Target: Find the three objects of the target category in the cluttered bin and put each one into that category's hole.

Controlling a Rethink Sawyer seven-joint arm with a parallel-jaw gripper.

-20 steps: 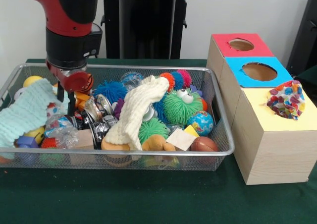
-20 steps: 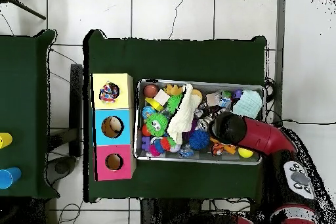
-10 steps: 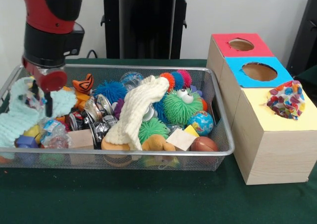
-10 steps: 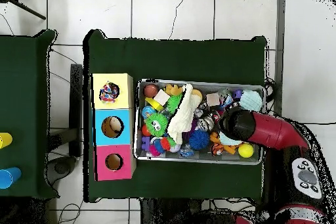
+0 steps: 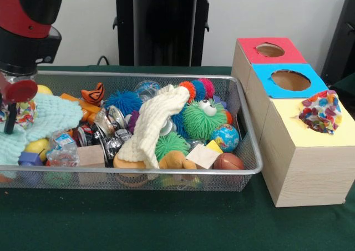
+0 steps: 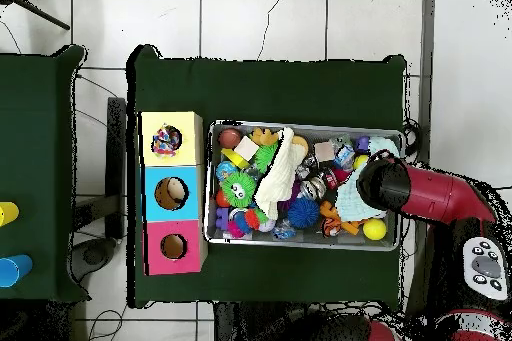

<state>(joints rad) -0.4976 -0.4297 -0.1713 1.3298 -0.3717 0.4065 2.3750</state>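
The silver wire-mesh bin (image 5: 138, 76) is full of toys and also shows in the overhead view (image 6: 300, 125). My gripper (image 5: 12, 113) is low at the bin's left end and shut on a patchwork ball (image 5: 23, 113) of red, blue, yellow and white patches. In the overhead view the red arm's head (image 6: 385, 184) covers the gripper. A second patchwork ball (image 5: 320, 112) rests in the round hole of the yellow-topped wooden box (image 5: 288, 126), sticking up out of it; it also shows in the overhead view (image 6: 166, 140).
A light-blue knitted cloth (image 5: 52, 115) lies just right of the gripper. A cream cloth (image 5: 152, 123) drapes over the middle. A spiky green ball with eyes (image 5: 202, 120) and a globe ball (image 5: 226, 137) lie at the right. Blue-topped (image 5: 288, 80) and red-topped (image 5: 270, 50) boxes stand behind the yellow one.
The gripper has moved left along the bin to its end, in the front view, with the patchwork ball at its fingers. The light-blue cloth lies spread beside it.
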